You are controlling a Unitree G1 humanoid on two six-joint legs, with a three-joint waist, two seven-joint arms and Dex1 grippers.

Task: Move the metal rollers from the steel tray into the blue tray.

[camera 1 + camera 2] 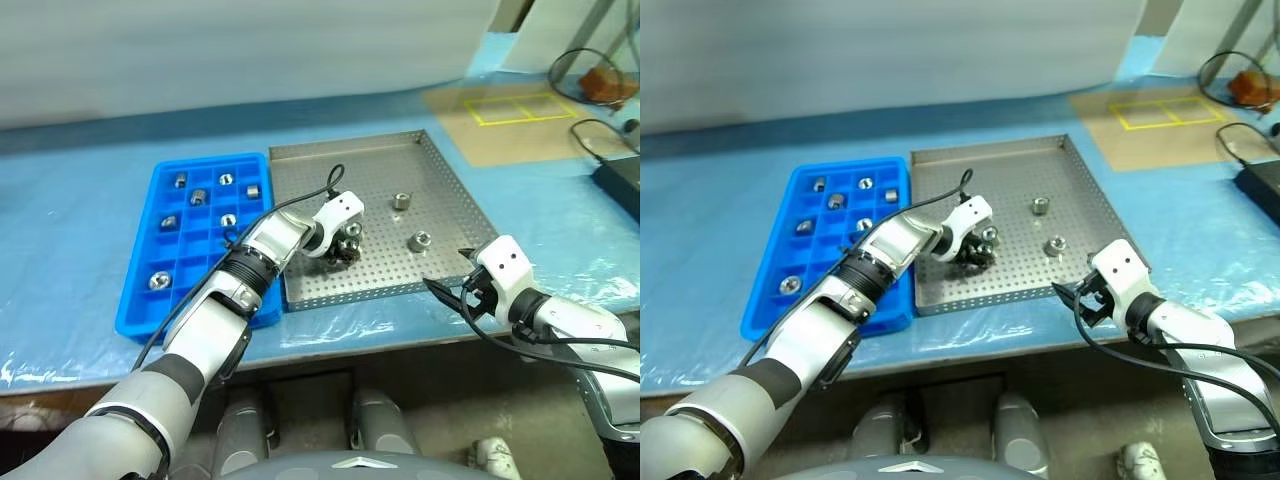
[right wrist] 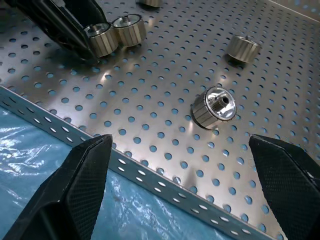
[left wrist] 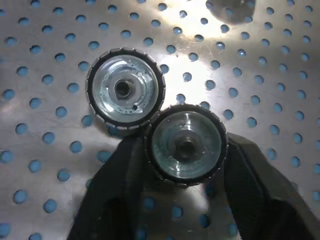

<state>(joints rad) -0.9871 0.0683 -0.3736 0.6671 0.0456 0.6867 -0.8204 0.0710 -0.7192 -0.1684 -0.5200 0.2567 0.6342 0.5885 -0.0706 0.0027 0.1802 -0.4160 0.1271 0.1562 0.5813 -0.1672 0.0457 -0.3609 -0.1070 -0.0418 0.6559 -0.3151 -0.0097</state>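
Table [image 1: 80, 200]: I am seeing it covered in blue film, carrying both trays side by side, touching or nearly so.
Steel tray [image 1: 400, 150]: sitting to the right of the blue tray; perforated floor, low rim.
Blue tray [image 1: 140, 300]: I am counting about seven rollers already lying in its compartments; most cells toward the near end are empty.
Rollers in steel tray: I am making out five. Two are lying well apart toward the right side [image 1: 401, 200] and [image 1: 420, 240]; two are touching each other near the tray's middle, at the left gripper; one more is lying beyond the pair.
Left gripper [image 3: 186, 147]: I am holding it low over the steel tray, its fingers [image 3: 112, 190] closing around one roller [image 3: 186, 145] of the touching pair; the neighbour [image 3: 125, 89] is resting against it.
Right gripper [image 2: 185, 195]: I am keeping it just off the steel tray's near right edge, fingers [image 2: 80, 185] spread wide, holding nothing; a loose roller [image 2: 214, 106] is lying ahead of it.
Step in hand: I judge this to be the pinch on the next roller, roughly two-thirds through the task.
Next move: I am expecting to need a firm pinch, a straight lift that does not drag the neighbour along, then a carry left to an empty cell.
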